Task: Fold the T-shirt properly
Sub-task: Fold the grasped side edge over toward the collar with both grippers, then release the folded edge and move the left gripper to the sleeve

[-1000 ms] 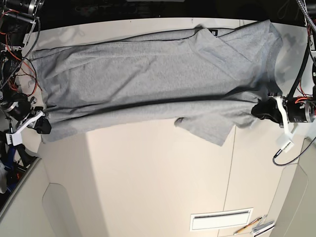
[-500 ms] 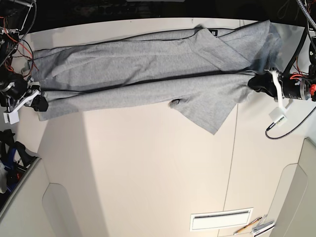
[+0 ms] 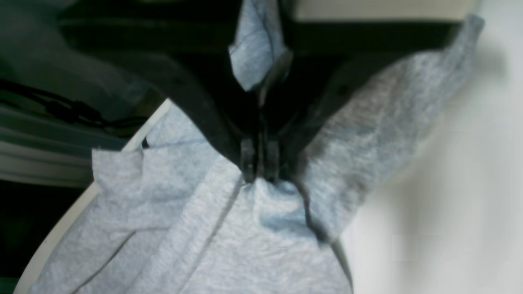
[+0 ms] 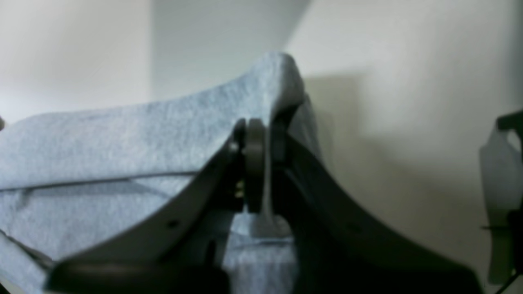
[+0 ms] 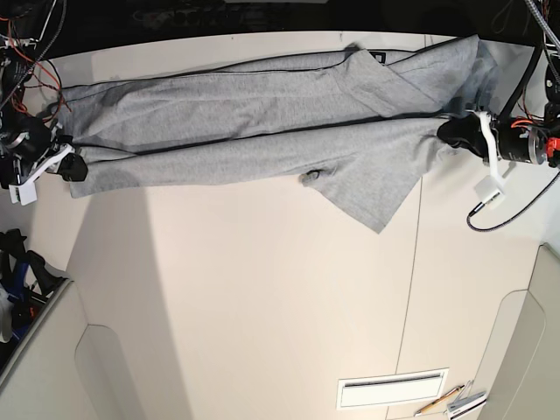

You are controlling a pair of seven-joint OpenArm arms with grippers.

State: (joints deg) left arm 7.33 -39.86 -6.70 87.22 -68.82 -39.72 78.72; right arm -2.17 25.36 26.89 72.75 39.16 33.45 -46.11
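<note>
The grey T-shirt lies stretched sideways across the far part of the table, its near long edge lifted and carried back over the rest. A sleeve hangs toward me. At the shirt's right end my left gripper is shut on a bunch of fabric; the left wrist view shows its fingertips pinching the T-shirt. My right gripper is shut on the shirt's left end, and in the right wrist view the T-shirt drapes over its closed fingertips.
The beige table runs toward me, with a seam at the right. A white slotted plate and pens lie at the near right. Wires hang at the far left. The table's far edge lies just behind the shirt.
Both grippers have moved toward the far edge, taking the shirt's near edge with them. The visible band of shirt has become narrower, and the sleeve has followed.
</note>
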